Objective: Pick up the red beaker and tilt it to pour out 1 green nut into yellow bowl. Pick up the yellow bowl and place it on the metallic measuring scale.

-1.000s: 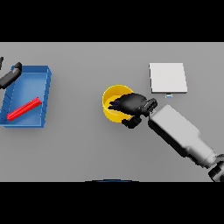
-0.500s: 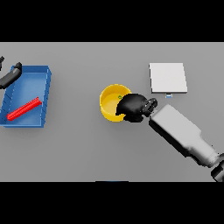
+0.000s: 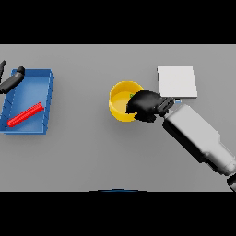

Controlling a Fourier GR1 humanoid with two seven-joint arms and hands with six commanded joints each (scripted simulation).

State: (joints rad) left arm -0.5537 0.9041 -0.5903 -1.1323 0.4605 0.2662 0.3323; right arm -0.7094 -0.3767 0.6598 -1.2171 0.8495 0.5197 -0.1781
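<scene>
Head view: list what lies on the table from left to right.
Left robot hand → blue tray holding the red beaker → yellow bowl → right robot hand on the bowl's rim → scale.

My right hand (image 3: 146,105) covers the right side of the yellow bowl (image 3: 120,100), so that stretch of rim is hidden. A green speck (image 3: 132,96) shows at my fingers, too small to identify. My left hand (image 3: 11,79) is cut off by the left edge, fingers unclear.
</scene>
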